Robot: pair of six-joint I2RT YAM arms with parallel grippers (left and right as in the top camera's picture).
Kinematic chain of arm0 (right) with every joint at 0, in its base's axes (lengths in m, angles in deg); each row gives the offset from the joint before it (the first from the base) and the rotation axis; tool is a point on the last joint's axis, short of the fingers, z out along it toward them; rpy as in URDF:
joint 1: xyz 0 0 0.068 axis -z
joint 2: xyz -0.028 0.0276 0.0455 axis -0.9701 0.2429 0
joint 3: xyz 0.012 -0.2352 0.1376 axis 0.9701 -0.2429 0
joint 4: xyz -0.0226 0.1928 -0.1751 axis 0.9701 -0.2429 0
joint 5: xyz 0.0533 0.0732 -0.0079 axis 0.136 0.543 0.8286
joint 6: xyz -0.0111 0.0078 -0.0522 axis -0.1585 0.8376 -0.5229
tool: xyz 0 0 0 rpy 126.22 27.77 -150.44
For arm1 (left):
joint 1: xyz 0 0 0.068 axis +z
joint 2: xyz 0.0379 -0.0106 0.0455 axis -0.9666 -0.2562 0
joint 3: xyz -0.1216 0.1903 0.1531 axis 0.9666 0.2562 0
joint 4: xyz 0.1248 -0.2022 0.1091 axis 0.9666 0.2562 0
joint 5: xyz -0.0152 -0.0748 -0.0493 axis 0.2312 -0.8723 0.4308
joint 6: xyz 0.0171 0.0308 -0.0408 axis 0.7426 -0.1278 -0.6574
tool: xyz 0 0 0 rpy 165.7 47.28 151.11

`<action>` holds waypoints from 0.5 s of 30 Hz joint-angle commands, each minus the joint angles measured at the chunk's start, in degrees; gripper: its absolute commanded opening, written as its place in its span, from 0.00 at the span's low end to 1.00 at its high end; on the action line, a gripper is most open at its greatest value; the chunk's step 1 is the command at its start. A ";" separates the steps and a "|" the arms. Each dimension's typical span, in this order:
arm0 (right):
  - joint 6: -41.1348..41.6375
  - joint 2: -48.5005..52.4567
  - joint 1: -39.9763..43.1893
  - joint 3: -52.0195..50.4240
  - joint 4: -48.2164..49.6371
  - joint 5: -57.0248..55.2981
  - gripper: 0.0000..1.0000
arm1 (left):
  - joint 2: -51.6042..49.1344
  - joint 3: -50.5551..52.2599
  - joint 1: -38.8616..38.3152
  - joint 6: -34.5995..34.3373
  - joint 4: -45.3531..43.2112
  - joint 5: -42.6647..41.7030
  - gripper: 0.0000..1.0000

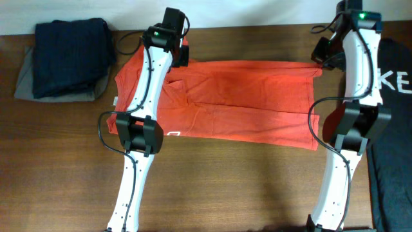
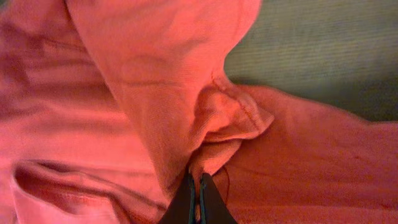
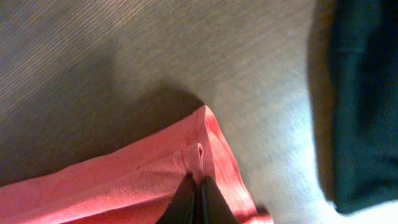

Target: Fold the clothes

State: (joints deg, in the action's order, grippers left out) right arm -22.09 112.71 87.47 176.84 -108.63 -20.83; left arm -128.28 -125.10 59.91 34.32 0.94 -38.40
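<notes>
T-shirt: orange-red short-sleeved cotton T-shirt [image 1: 244,103], laid out sideways on the brown wooden desk [image 1: 225,187], on its far half, between the 2 arms.
Orientation: collar and sleeves toward the left arm, hem toward the right arm; long creases run along the body.
Logo: small white mark [image 1: 172,134] at the near-left edge of the T-shirt, just beside the left arm's elbow joint.
Left fingers: [image 1: 183,57] by the far sleeve's armpit, closed on the T-shirt. In the wrist view the 2 black tips [image 2: 196,186] are pressed together on a bunched fold with a stitched seam; loose folds of the cloth [image 2: 124,93] fill most of the frame, with bare desk [image 2: 323,50] at the top right.
Right fingers: [image 1: 322,55] at the far-right corner, closed on the T-shirt. In the wrist view the tips [image 3: 198,186] pinch the stitched hem [image 3: 124,180] right at its corner; the corner casts a shadow on the desk [image 3: 155,56].
Far-left corner: folded dark navy garment [image 1: 71,55] lying on a flat grey cloth [image 1: 26,80], near the T-shirt's sleeve end; cannot tell if they touch.
Right edge: black garment with white lettering [image 1: 393,129], partly out of frame, beyond the right arm; its dark cloth [image 3: 367,93] also shows in the right wrist view, apart from the hem corner.
</notes>
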 commanded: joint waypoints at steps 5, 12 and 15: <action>0.96 -2.32 0.17 0.72 -4.44 -3.80 0.04 | -0.31 -1.16 0.79 0.72 5.79 0.79 0.09; 0.66 -2.29 0.17 0.63 -9.16 -3.82 0.19 | -0.31 -1.16 0.79 0.72 10.32 0.81 0.26; 0.24 -2.29 0.17 0.63 -11.04 -3.82 0.59 | -0.31 -1.18 0.79 0.74 11.47 1.05 0.26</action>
State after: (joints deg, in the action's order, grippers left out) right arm -22.36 111.77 87.49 177.10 -118.36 -23.17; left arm -128.28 -125.10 60.30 34.74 11.62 -38.25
